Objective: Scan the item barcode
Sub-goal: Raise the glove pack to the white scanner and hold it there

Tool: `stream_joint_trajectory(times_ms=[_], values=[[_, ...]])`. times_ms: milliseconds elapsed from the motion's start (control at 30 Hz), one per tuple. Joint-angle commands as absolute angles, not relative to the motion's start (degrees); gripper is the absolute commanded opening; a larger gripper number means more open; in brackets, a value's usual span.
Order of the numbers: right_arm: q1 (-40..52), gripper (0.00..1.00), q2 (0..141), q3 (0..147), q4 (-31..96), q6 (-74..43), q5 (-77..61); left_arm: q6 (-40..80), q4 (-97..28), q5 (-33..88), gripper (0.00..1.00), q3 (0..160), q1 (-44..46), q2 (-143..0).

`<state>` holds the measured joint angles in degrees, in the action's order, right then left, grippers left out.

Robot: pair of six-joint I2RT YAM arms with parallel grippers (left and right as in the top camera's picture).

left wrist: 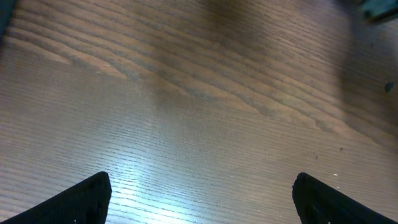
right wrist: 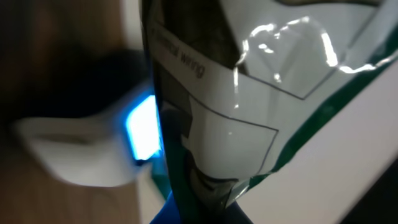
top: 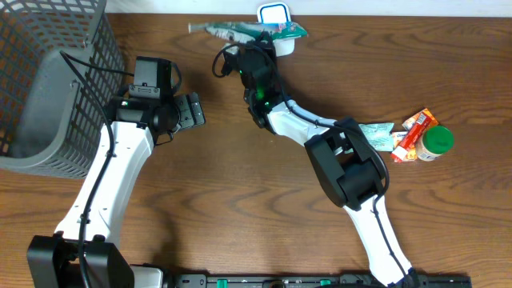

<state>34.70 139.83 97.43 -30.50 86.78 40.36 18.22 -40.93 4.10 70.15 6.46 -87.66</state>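
Wood-grain table (left wrist: 205,106) is seen filling the view w/ a pale glare at btm centre, and the left gripper's (left wrist: 202,200) black fingertips (left wrist: 87,200) are shown spread wide at the btm corners, bare wood btwn them.

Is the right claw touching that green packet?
Touching. Overhead, the packet sticks out from the shut right gripper; its wrist view is filled by it.

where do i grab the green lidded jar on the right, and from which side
Probably by its round lid, from straight above: the green-lidded jar seems upright. Close near-to-far, since the red packet lies against its left.
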Motion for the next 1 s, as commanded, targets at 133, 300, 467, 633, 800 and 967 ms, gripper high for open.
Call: stream_joint_trajectory(times_ms=[133,300,467,633,800,967], values=[[35.9,0.01,140.2,98.1,-28.9,77.8,38.2,18.5,-41.1,3.4,0.94,70.4,6.4,-87.5],[35.9,0.01,140.2,98.1,-28.9,77.8,38.3,18.5,-41.1,3.4,0.94,70.4,6.4,-87.5],[35.8,0.01,140.2,98.1,-28.9,73.7,38.3,18.5,-41.1,3.4,0.94,70.4,6.4,-87.5],[35.3,0.01,140.2,98.1,-28.9,66.8,38.3,18.5,-41.1,3.4,0.94,70.4,6.4,-87.5],[34.9,0.01,139.9,98.2,-32.9,62.6,41.5,18.5,-41.1,3.4,0.94,70.4,6.4,-87.5],[34.5,0.01,135.6,98.1,-36.7,55.6,45.7,18.5,-41.1,3.4,0.94,70.4,6.4,-87.5]])
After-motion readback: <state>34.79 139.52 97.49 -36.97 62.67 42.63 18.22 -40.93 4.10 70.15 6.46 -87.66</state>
